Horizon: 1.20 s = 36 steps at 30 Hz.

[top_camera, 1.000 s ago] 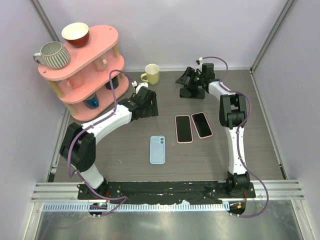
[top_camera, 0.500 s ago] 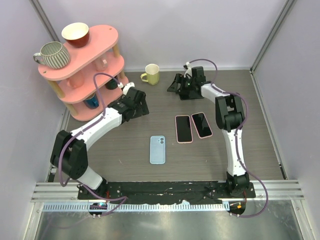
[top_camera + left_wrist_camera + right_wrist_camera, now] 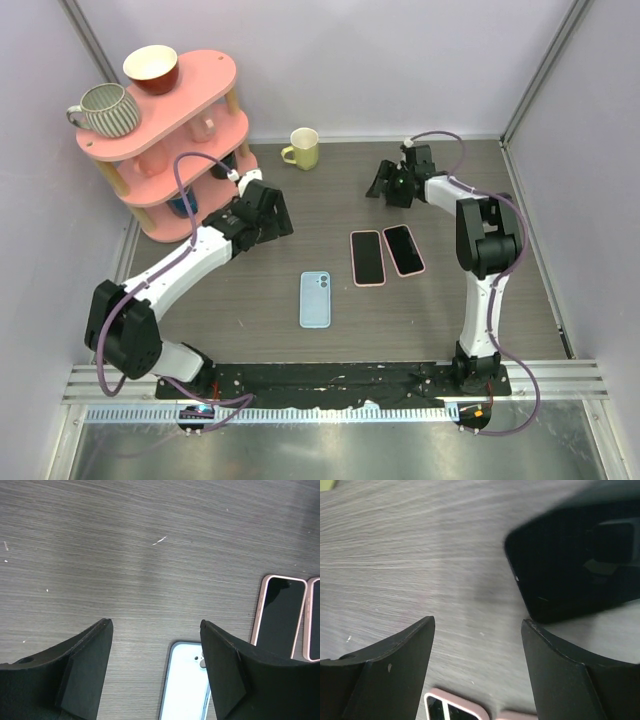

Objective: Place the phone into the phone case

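A light blue phone (image 3: 315, 299) lies flat, back up, mid-table; its camera end shows in the left wrist view (image 3: 187, 685). Two pink-rimmed flat pieces with dark faces lie side by side to its right: the left one (image 3: 367, 257) and the right one (image 3: 404, 249). I cannot tell which is the case. Both show in the left wrist view (image 3: 279, 615), (image 3: 314, 620). My left gripper (image 3: 268, 210) (image 3: 155, 625) is open and empty, above bare table beyond the blue phone. My right gripper (image 3: 385, 183) (image 3: 477, 621) is open and empty, beyond the pink pieces (image 3: 455, 707).
A pink three-tier shelf (image 3: 215, 75) with cups stands at the back left. A yellow mug (image 3: 302, 148) stands at the back. A blurred dark glossy object (image 3: 575, 570) fills the upper right of the right wrist view. Walls close in both sides.
My left gripper has drawn back to the left, away from the yellow mug. My right gripper swung left, then back right. Both stayed open. The phone and pink pieces have not moved.
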{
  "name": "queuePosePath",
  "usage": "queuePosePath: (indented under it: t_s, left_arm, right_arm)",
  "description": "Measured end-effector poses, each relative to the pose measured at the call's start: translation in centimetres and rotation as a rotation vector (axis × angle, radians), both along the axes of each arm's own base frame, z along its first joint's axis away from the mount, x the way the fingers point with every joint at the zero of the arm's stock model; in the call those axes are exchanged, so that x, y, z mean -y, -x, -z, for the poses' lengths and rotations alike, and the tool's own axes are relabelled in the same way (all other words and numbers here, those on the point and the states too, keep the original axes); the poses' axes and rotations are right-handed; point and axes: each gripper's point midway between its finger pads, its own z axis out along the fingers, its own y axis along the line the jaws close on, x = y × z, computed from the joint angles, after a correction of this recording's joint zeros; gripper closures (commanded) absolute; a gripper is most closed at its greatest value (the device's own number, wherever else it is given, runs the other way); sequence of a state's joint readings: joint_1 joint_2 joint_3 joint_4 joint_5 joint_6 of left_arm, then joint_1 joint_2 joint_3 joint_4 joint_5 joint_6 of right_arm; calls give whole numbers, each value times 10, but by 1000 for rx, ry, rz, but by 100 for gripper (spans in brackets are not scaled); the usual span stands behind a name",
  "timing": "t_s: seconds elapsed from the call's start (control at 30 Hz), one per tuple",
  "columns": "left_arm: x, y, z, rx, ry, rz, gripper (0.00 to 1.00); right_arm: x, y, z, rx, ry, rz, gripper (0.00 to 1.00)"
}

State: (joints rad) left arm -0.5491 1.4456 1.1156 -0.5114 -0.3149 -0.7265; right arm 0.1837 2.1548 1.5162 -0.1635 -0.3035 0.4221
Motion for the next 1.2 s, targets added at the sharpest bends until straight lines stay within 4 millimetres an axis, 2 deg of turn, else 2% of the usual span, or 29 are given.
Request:
queuePosePath:
  t_s: [0.27, 0.3, 0.33, 0.37, 0.47, 0.57, 0.73, 0.8, 1.0, 1.2]
  left_arm:
    - [-5, 12, -25, 46, 30, 21, 25]
    - [-5, 14, -26, 46, 29, 29, 25]
    - [-6, 16, -27, 46, 27, 37, 25]
    - [-7, 18, -28, 45, 26, 42, 25]
    - [-12, 27, -28, 48, 16, 59, 24]
    - [-18, 38, -31, 58, 14, 74, 23]
    - [-24, 48, -41, 91, 17, 88, 23]
    - [-24, 49, -43, 95, 22, 97, 23]
    - [-21, 52, -40, 86, 26, 120, 23]
    - [-19, 53, -41, 84, 35, 132, 23]
  right_arm:
    - [44, 37, 1, -136, 114, 260, 20]
    - [50, 39, 1, -144, 140, 304, 18]
    - [56, 40, -1, -141, 170, 357, 6]
    - [62, 40, -3, -137, 197, 409, 3]
    - [78, 38, -9, -110, 276, 555, 2]
    - [86, 30, -16, -84, 341, 646, 3]
    - [91, -13, -30, -15, 385, 781, 5]
    - [93, -24, -29, -1, 397, 826, 6]
    - [98, -41, -18, -1, 450, 899, 7]
    - [100, -41, 3, -37, 494, 904, 8]
